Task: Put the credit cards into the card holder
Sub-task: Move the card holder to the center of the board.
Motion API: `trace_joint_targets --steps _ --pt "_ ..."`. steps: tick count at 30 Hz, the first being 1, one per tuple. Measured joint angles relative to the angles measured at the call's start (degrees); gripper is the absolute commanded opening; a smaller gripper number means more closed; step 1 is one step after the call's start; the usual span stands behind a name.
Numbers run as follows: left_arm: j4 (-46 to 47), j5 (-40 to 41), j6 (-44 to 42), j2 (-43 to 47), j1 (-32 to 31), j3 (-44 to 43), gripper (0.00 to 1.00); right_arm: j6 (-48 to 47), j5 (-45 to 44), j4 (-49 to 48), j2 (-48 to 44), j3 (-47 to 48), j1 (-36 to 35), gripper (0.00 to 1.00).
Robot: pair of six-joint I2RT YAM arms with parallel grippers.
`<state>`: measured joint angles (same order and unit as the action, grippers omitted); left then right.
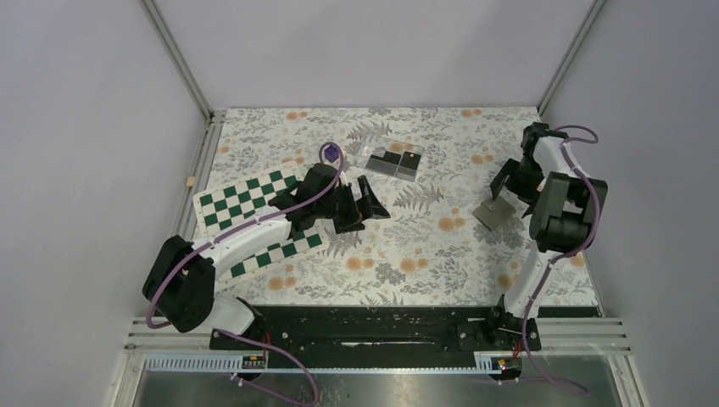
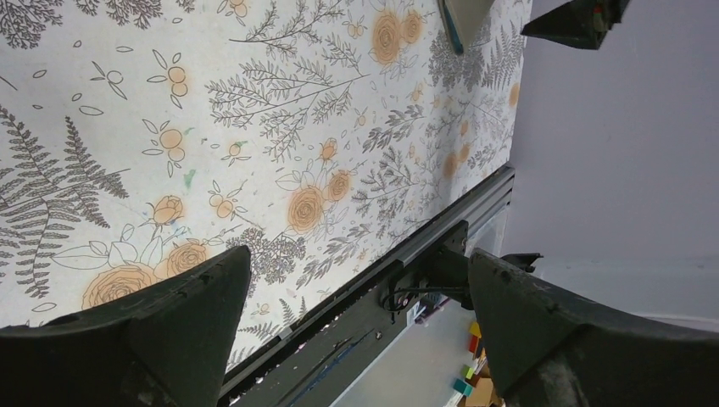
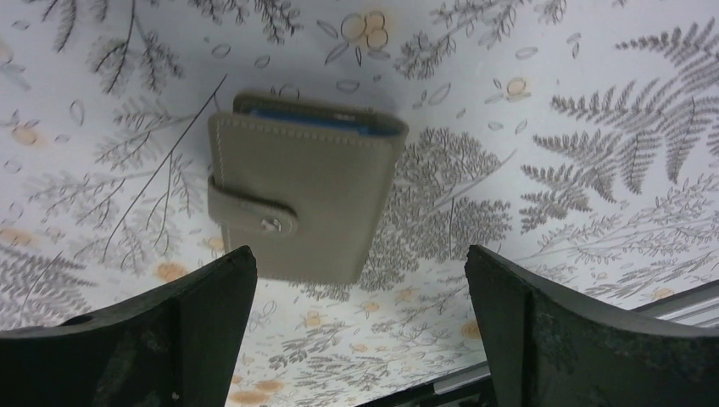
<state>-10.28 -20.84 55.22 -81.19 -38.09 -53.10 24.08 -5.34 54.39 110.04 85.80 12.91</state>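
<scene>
Card holder [image 1: 494, 212] lies nr table's [image 1: 407, 254] R edge, room all round.

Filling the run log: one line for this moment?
left gripper open, empty | right gripper open above closed card holder | credit cards far centre, untouched

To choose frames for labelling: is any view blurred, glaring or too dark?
Top view: even light, sharp, no glare. Right wrist: holder sharp, soft shadow at its edge. Left wrist: tablecloth sharp, gripper fingers dark, without detail.
</scene>
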Motion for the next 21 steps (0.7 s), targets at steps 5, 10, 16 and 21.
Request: trace_joint_targets --steps 5,10,16,21 --pt "-0.3 -0.2 -0.6 0.1 0.0 -0.2 0.99 -1.4 -0.8 3.6 7.9 5.6 0.0 0.98" --pt "-0.4 -0.3 -1.0 0.3 0.0 -0.2 0.99 -3.1 2.2 5.8 11.0 7.9 0.0 0.80" --pt "-0.4 -0.4 -1.2 0.4 0.0 -0.2 0.99 -5.0 7.8 7.2 11.4 8.1 -0.4 0.67" --pt "-0.4 -0.4 -1.2 0.4 0.0 -0.2 0.99 -8.2 8.0 9.8 13.6 9.6 -4.1 0.65"
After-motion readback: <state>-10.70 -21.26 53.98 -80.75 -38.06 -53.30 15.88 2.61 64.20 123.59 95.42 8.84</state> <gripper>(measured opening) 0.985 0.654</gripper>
